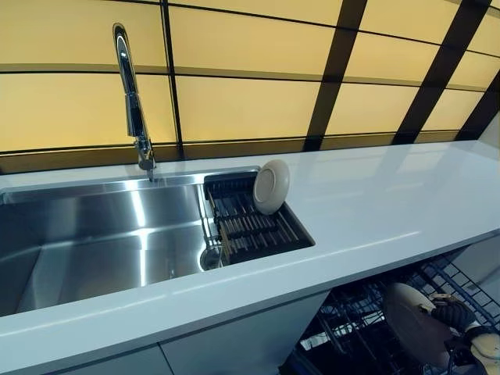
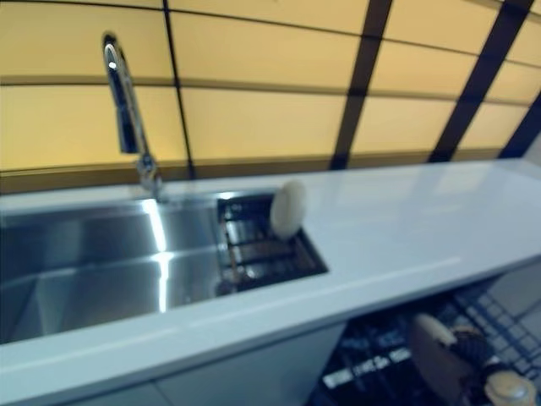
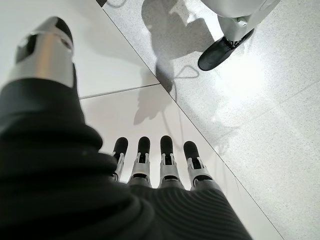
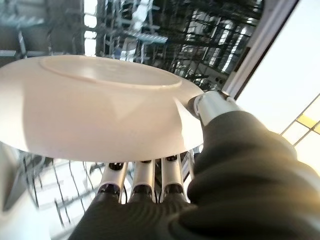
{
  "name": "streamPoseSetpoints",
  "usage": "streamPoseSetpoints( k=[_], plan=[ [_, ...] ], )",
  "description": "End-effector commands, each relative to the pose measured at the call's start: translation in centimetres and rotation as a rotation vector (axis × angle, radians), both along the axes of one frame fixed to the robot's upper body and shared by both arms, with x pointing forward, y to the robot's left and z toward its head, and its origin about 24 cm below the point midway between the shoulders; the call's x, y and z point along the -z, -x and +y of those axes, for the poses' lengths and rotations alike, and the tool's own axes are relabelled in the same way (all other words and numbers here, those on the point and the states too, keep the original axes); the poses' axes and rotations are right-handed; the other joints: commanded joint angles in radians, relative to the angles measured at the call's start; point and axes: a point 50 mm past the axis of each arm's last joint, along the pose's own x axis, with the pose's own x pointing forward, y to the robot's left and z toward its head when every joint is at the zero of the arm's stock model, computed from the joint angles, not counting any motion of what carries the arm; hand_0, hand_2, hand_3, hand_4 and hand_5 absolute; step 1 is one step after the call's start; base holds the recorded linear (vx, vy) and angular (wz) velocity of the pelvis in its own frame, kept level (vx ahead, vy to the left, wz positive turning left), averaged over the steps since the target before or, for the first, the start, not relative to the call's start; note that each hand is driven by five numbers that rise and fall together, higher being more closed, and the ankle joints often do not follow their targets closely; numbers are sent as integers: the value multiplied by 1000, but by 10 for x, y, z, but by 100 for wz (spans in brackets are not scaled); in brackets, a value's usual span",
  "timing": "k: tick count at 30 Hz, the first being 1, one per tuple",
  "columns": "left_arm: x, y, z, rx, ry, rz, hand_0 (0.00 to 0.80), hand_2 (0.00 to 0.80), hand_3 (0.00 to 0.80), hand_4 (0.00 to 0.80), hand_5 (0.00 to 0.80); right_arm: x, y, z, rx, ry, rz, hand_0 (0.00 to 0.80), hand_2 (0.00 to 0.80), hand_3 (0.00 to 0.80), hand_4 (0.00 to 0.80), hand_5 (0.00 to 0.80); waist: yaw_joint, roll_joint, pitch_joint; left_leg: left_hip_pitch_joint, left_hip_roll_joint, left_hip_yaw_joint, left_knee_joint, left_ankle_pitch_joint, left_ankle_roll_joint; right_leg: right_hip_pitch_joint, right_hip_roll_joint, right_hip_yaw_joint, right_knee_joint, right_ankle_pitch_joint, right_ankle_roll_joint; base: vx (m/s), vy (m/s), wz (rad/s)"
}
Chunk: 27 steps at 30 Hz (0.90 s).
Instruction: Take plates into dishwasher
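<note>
- My right hand (image 4: 150, 200) pinches a white plate (image 4: 95, 110) over the dishwasher rack (image 1: 367, 312), at 5 o'clock.
- My left hand (image 3: 155, 165) hangs with fingers straight, holding nothing.
- Another plate (image 1: 271, 187) stands in the sink rack (image 1: 250, 226).

A round white ceramic plate (image 4: 95, 107) sits in the right hand (image 4: 150, 200), its underside with the raised foot ring turned to the wrist camera; the fingers (image 4: 144, 177) run under one face and the thumb presses on the rim, so the plate is pinched between them. In the head view this plate (image 1: 412, 320) stands on edge, just above the dark wire dishwasher rack (image 1: 355, 316). A second round white plate (image 1: 271, 187) stands upright on its rim in the dark slatted drying rack (image 1: 254, 226), well apart from the hand, up and to its left.
</note>
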Motion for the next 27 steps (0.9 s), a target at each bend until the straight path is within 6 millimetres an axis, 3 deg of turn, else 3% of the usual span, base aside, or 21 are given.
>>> streamPoseSetpoints(
  k=[1,16,27],
  plan=[
    [-7,-21,4,27,-25,-59,0,0,0,0,0,-31,-35,13,-27,-154,-196,800,800,800,800,800,49,12,-3,-16,-11,-5,21,-17,59,-22,-75,2,126,122,94,0,0,0],
    [-6,-17,5,43,-37,-38,0,0,0,0,0,-4,-31,23,-50,-179,-88,800,800,800,800,800,62,11,0,-20,-11,-16,27,-14,57,-23,-85,-18,133,121,97,11,-8,3],
    [-8,-18,9,33,-34,-49,0,0,0,0,0,14,-13,2,-63,-88,118,800,800,800,800,800,76,-1,4,-24,18,-12,24,4,41,20,-45,-36,87,53,86,25,-47,3]
  ],
)
